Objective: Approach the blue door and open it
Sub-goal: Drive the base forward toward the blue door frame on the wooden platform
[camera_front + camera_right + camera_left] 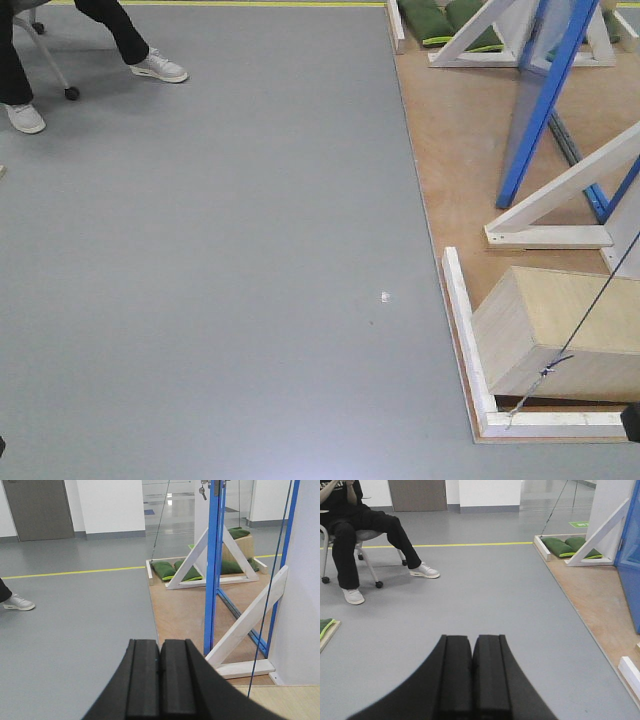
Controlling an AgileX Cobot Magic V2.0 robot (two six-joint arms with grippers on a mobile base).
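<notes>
The blue door (212, 580) stood upright, seen edge-on, on a low wooden platform (450, 150) ahead and to the right, beside slanted white braces (245, 622) and well apart from both arms. The left fingers (457, 675) were pressed together with nothing between them, above grey floor (250, 250). The right fingers (145, 680) were likewise together and empty. A seated person (355, 525) was at far left
</notes>
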